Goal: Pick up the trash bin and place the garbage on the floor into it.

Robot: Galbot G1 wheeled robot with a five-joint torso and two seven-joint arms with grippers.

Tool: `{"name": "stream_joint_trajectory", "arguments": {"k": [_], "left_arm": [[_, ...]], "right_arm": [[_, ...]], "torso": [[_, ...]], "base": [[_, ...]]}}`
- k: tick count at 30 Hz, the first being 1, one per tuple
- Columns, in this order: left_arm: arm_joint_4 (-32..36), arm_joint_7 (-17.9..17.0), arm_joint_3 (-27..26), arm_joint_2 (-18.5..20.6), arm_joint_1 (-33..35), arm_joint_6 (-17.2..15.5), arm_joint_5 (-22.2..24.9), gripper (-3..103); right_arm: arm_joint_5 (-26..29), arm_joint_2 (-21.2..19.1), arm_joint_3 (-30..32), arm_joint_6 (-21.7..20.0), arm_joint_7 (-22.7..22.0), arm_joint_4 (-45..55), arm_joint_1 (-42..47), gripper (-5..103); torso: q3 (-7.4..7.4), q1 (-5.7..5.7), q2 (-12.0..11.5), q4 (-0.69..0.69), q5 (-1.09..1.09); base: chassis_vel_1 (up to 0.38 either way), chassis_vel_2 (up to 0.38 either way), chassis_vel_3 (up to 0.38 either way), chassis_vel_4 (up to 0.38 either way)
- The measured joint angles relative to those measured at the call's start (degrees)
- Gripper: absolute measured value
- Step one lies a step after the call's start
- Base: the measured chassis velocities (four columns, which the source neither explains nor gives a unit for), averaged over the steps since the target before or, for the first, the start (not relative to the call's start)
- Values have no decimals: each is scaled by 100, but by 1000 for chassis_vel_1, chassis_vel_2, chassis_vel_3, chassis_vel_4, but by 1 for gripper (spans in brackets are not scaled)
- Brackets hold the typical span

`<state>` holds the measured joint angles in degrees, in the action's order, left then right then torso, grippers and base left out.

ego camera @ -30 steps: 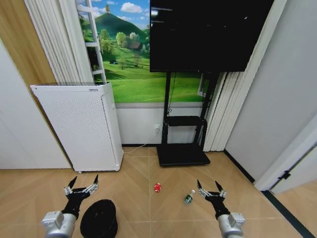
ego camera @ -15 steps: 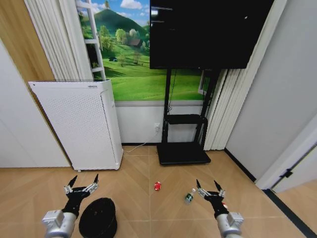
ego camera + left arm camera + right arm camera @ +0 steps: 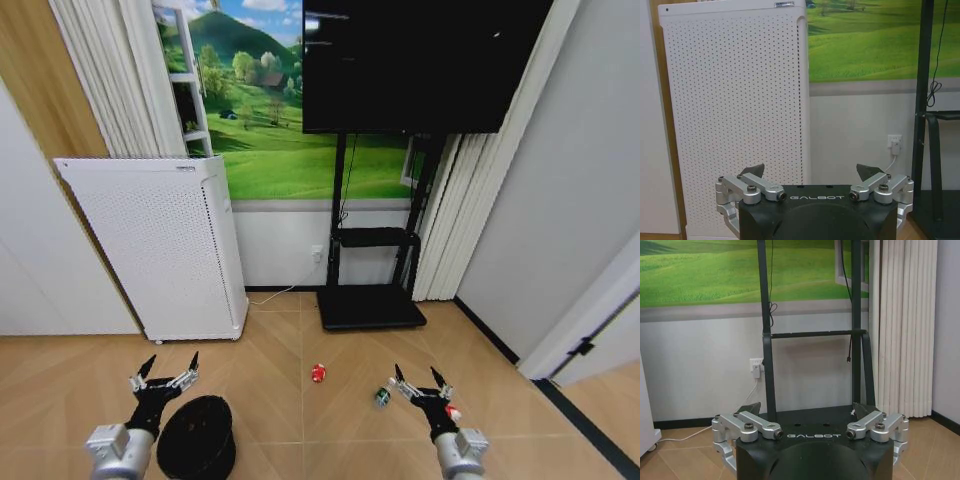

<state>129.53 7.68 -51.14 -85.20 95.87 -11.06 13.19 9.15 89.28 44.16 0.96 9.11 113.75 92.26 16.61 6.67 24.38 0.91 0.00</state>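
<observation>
The trash bin (image 3: 197, 438), a small black mesh wastebasket, stands on the wood floor at the lower left. My left gripper (image 3: 170, 368) hovers open just above and behind its rim, and its open, empty fingers (image 3: 753, 171) show against the white cabinet. The garbage lies on the floor: a red scrap (image 3: 318, 374) in the middle, a small greenish bottle (image 3: 382, 397) to its right, and a red-and-white wrapper (image 3: 453, 411) partly hidden behind my right arm. My right gripper (image 3: 415, 373) is open between the bottle and the wrapper, above the floor, with nothing between its fingers (image 3: 749, 409).
A tall white perforated cabinet (image 3: 160, 250) stands against the wall at the left. A black TV stand with a flat base (image 3: 368, 310) sits at the back centre under a large screen (image 3: 420, 65). Curtains and a grey wall close the right side.
The whole picture has shifted a little, so the camera has moved. The red-and-white wrapper has come into view beside the right arm. Both grippers remain open.
</observation>
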Motion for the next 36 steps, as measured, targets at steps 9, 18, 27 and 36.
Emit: {"name": "stream_joint_trajectory", "arguments": {"k": [9, 18, 27, 36], "left_arm": [[20, 5, 1, 5, 8, 9, 0, 100], [42, 7, 10, -8, 13, 9, -29, 100], [48, 20, 35, -43, 27, 14, -107, 100], [40, 36, 26, -44, 13, 30, -114, 100]], "right_arm": [[20, -13, 1, 10, 18, -69, -62, 100], [68, -56, -4, 15, 27, -138, -106, 100], [140, -125, 23, 79, 29, -278, -184, 100], [174, -150, 31, 110, 31, -333, -225, 100]], "torso": [[-133, -84, -218, 0, 0], [-288, -144, -432, 0, 0], [-454, -225, -678, 0, 0], [-601, -286, -887, 0, 0]], "base": [[0, 0, 0, 0], [0, 0, 0, 0], [0, 0, 0, 0], [0, 0, 0, 0]]}}
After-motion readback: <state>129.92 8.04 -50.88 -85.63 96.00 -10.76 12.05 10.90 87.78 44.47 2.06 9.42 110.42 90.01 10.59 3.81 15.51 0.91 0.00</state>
